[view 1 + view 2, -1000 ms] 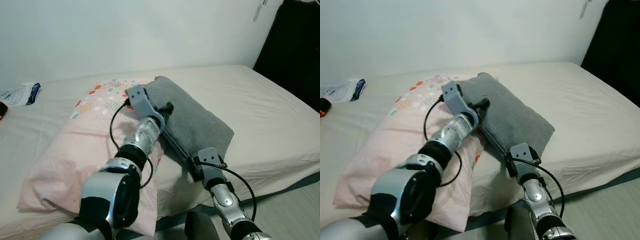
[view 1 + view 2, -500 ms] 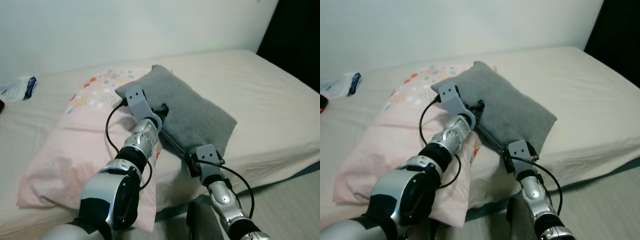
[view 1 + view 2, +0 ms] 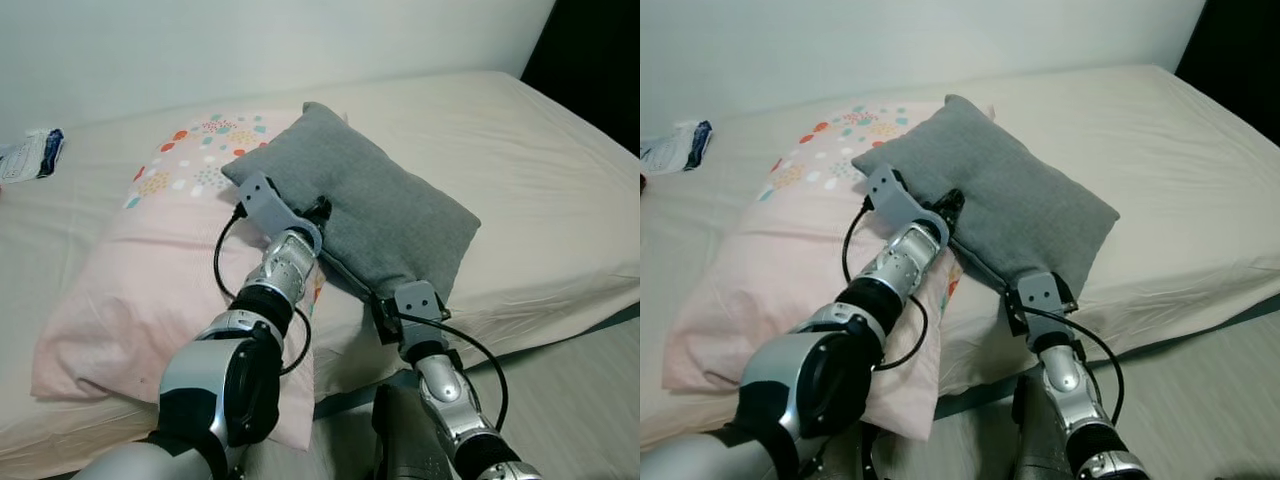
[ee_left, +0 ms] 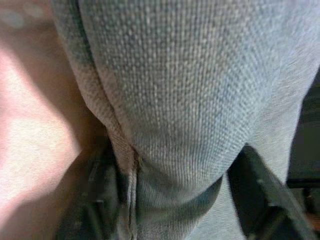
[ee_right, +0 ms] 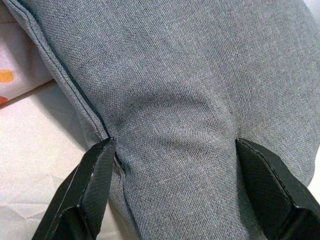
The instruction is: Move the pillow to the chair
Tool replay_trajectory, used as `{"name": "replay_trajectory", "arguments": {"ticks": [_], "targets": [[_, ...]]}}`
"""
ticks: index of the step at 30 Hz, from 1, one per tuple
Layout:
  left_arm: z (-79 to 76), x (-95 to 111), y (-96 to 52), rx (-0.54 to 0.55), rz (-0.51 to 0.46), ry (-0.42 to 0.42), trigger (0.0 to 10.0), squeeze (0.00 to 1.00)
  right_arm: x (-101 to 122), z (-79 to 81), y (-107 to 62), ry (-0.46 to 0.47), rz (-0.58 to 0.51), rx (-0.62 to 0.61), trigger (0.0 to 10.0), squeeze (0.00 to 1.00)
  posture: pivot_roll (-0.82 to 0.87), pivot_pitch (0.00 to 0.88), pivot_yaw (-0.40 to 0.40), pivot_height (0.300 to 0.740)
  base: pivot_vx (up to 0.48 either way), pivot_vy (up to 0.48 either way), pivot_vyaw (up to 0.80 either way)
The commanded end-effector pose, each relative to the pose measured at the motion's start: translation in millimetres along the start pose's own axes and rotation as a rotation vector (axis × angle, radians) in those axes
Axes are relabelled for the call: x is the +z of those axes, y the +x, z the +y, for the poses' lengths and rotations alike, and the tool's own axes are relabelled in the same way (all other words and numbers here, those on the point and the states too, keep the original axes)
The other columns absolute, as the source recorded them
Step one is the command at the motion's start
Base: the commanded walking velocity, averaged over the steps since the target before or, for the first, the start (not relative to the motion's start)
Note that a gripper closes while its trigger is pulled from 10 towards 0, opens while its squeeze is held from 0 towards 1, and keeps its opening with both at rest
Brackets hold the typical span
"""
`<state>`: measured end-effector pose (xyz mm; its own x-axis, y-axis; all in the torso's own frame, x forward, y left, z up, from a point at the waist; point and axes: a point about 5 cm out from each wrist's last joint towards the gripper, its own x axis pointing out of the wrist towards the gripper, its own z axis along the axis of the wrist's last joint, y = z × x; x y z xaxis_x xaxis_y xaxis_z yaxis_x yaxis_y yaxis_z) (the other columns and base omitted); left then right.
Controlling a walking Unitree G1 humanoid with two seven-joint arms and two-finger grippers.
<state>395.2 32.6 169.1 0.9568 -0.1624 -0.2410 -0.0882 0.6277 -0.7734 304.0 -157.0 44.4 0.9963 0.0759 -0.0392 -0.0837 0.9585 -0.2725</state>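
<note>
Head views: a grey pillow (image 3: 370, 215) lay on a bed (image 3: 540, 200), overlapping a pink patterned pillow (image 3: 150, 270). The left hand (image 3: 318, 212) met its left edge; the right hand (image 3: 392, 318) its near edge.

Left wrist view: black fingers (image 4: 102, 192) straddled and squeezed the pillow's seamed edge.

Right wrist view: fingers (image 5: 95, 185) spread wide around the pillow's bulging edge, gripping it.

No chair was visible. Only the edges were held, so the soft fabric might slip free on lifting.

no legible text, labels, brands or numbers on anything
</note>
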Motion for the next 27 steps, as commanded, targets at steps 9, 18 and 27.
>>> {"name": "replay_trajectory", "arguments": {"ticks": [9,18,27], "targets": [[-11.2,-22,-3.6,-0.04,0.034,-0.046,0.0,0.0,-18,2.1,-9.8,0.017,0.104,-0.005,10.0,0.0,0.04,0.21,0.015,0.558,0.0,0.0,0.0],[-23.1,-12,-3.1,-0.134,-0.004,-0.096,0.0,0.0,-15,4.8,-7.1,-0.006,0.087,0.018,10.0,0.0,0.04,0.145,-0.007,0.558,0.0,0.0,0.0],[-67.0,55,-8.6,-0.372,-0.105,-0.109,0.0,0.0,-20,4.9,-12.2,0.041,0.091,0.05,10.0,0.0,0.04,0.0,-0.049,0.558,0.0,0.0,0.0]]}}
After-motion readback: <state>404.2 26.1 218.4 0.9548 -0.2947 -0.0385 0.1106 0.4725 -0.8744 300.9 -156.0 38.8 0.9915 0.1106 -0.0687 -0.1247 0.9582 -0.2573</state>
